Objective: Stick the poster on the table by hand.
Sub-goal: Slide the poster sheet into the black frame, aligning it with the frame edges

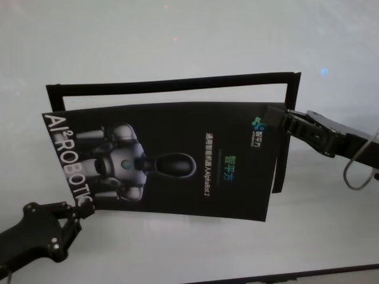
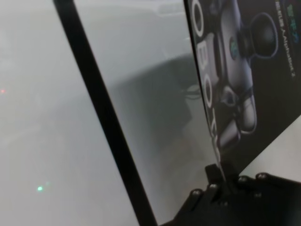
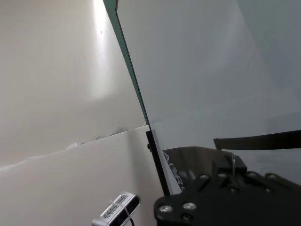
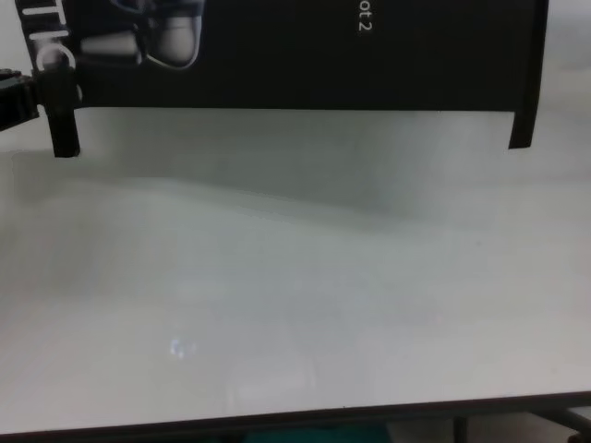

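Right now we hold the poster (image 1: pixel 172 160) between both of our hands, lifted above the table (image 1: pixel 177 47) and sagging slightly between the grips. Nearest to us, our left hand (image 1: pixel 74 214) is pinching the poster's near corner, just under the white lettering; the left wrist view shows its fingertips (image 2: pixel 220 175) pressed together on the sheet's edge, with the robot picture rising away from them. Farther off, our right hand (image 1: pixel 283 122) is clamped on the opposite far corner, beside the small logo. Beyond and around both hands lies a black strip frame (image 1: pixel 172 84) on the table, its long bar past the poster's far edge and a short leg running down just beneath our right hand.

We judge the sheet is not yet stuck down, since the chest view shows its lower edge hanging clear over the white surface.

What could go wrong from here:
- The poster sits askew to the frame, so lowering it as it hangs would set it crooked.
- Two small corner pinches on a glossy sheet could slip if we pull apart too hard.
- Slack in the middle could touch first and trap a crease or bubble.
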